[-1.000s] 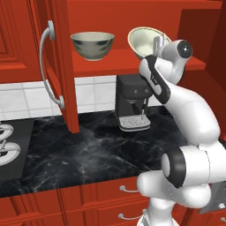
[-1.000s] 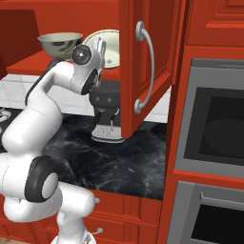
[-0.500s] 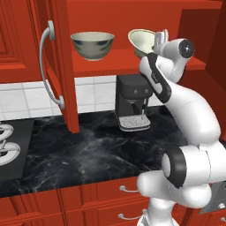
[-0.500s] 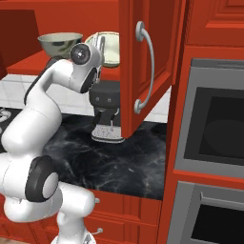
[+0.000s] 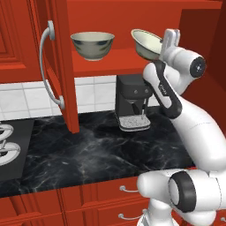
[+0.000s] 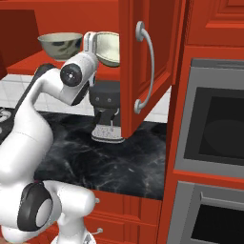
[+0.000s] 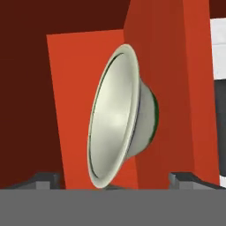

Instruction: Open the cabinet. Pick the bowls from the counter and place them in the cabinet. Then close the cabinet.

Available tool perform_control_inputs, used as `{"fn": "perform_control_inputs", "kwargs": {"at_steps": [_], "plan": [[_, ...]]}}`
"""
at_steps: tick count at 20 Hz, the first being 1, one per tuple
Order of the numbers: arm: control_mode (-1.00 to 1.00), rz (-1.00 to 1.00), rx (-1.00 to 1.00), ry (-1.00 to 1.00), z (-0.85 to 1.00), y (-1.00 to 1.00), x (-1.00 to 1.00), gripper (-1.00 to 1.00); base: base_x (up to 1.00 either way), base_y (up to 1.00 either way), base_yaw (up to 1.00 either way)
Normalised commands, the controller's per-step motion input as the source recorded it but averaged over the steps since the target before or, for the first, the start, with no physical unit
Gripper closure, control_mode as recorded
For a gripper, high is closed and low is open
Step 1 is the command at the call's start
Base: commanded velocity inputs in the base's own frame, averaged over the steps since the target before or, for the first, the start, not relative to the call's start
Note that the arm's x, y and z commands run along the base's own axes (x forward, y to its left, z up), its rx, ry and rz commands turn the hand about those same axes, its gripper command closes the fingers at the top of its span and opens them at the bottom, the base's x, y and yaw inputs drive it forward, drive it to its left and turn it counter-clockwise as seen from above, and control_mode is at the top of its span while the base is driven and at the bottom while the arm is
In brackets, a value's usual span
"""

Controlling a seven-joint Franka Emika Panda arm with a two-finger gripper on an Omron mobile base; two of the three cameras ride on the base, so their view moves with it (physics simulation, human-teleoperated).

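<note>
The shallow bowl (image 5: 147, 43) sits tilted on the red shelf (image 5: 110, 62) inside the open cabinet (image 5: 132, 13), its mouth turned toward the robot's hand and its far side lifted. In the hand view the same bowl (image 7: 119, 119) stands almost on edge, cream inside with a dark green band on its outside, its lower rim down between the two finger tips.

The end effector (image 5: 167, 42) is right beside that bowl's rim, its white finger pointing up. The fingers look spread wide to either side of the bowl, so it appears open, though I cannot tell whether either finger touches the rim.

The deeper bowl (image 5: 92, 45) with the bluish marks stands upright on the same shelf, to the left of the shallow one and apart from it. From the right base view it (image 6: 60, 45) shows at the shelf's left end.

Both cabinet doors hang open. The left door (image 5: 55, 66) swings out with its long curved silver handle (image 5: 46, 66) facing me; the right door (image 6: 143, 62) does the same on the other side.

Below the shelf a black coffee machine (image 5: 131, 101) stands on the black marble table (image 5: 88, 154), against the white tiled wall (image 5: 26, 99). A built-in oven (image 6: 209, 124) fills the red unit on the right.
</note>
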Motion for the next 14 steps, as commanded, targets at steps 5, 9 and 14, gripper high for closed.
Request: {"fn": "perform_control_inputs", "kwargs": {"at_steps": [5, 9, 14], "plan": [[-1.00, 0.00, 0.00, -0.05, 0.19, 0.00, -0.42, -1.00, 0.00, 0.00, 0.00], [-1.00, 0.02, 0.00, 0.15, 0.06, 0.00, 0.69, -1.00, 0.00, 0.00, 0.00], [-1.00, 0.06, 0.00, 0.28, 0.35, 0.00, 1.00, -1.00, 0.00, 0.00, 0.00]]}}
